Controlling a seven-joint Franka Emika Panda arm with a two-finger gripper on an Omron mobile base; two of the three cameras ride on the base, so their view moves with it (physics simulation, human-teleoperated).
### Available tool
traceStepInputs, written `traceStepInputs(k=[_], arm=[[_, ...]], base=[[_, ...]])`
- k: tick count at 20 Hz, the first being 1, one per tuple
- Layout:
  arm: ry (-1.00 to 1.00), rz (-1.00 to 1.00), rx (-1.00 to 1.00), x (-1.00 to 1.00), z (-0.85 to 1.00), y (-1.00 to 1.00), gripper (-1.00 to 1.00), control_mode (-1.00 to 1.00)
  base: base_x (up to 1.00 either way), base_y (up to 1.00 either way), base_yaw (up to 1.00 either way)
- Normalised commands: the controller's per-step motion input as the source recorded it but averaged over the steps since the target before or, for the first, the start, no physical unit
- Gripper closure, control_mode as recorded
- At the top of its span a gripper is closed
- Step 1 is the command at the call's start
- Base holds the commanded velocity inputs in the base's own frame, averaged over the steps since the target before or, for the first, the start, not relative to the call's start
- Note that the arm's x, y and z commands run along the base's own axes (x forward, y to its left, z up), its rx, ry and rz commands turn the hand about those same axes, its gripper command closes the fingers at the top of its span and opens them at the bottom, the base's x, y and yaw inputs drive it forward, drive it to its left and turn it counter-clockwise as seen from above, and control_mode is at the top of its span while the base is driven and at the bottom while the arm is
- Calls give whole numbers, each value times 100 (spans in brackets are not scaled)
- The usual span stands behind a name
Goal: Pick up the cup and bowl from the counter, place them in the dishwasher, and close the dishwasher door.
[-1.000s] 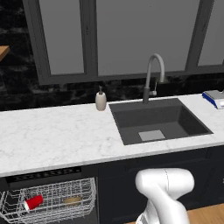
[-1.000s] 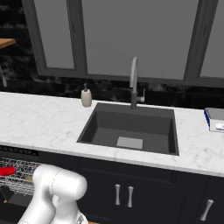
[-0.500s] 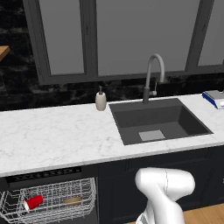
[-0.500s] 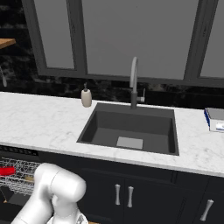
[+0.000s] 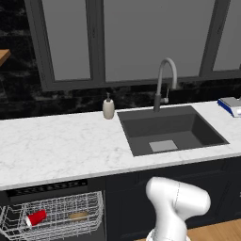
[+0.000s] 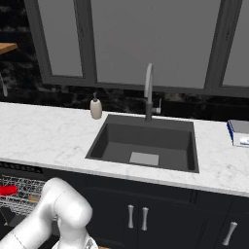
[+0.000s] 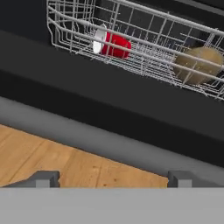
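Dark kitchen, white counter [image 5: 56, 146] across mid-frame. Cup [image 7: 111, 44] and bowl [image 7: 197, 64] both lie in the rack [image 7: 144, 39], upper hand view. Gripper [image 7: 114, 178] spread wide, empty, low by the door [image 7: 87, 94]. I'd say only closing remains.

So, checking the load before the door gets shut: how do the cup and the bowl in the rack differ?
The cup is bright red with a white rim; the bowl is plain tan. The cup lies on its side, while the bowl's pose is hard to read through the wires. In the left base view the cup lies nearer the rack's left end than the bowl. Both rest in the same white wire rack, apart from each other.
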Motion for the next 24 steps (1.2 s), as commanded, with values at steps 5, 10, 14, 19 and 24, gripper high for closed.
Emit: traceStepInputs(k=[5, 10, 14, 19, 24], arm=[[9, 18, -35, -44, -100, 82, -100, -100], [4, 19, -48, 81, -100, 30, -100, -100], [-5, 15, -50, 100, -100, 26, -100, -100], [-46, 8, -51, 100, -100, 6, -100, -100], [-89, 3, -46, 100, -100, -2, -100, -100]], base=[[0, 0, 0], [0, 0, 0], [0, 0, 0], [0, 0, 0], [0, 0, 0]])
